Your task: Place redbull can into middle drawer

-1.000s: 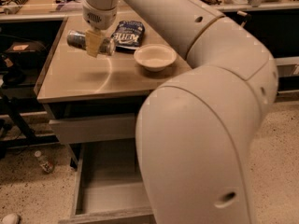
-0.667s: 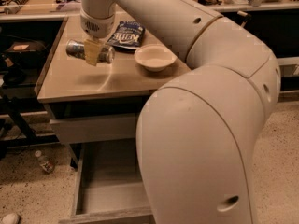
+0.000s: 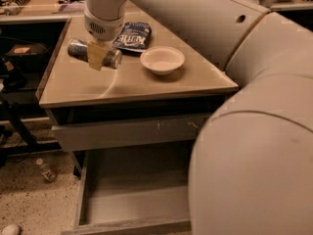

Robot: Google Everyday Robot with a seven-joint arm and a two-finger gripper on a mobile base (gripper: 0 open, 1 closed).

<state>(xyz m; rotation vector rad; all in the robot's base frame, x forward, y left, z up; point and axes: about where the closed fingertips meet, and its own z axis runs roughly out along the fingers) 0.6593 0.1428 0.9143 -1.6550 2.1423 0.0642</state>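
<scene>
gripper [image 3: 100, 58] | jaws clasp slim shiny redbull can [image 3: 79, 49] (lying sideways) | over smooth tabletop [image 3: 146, 88] | middle drawer [image 3: 137, 205] open

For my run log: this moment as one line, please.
claw at slim silver metal can, lying sideways | wide grey wooden drawer open, can not inside

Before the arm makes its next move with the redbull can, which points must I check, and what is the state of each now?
1. Gripper centred on the redbull can: ok, at its middle.
2. Hold on can secure: cannot tell.
3. Middle drawer open: ok.
4. Drawer floor free: ok where visible; the arm hides its right side.
5. Bowl apart from can: ok.
6. Chip bag apart from can: cannot tell, very close.
</scene>
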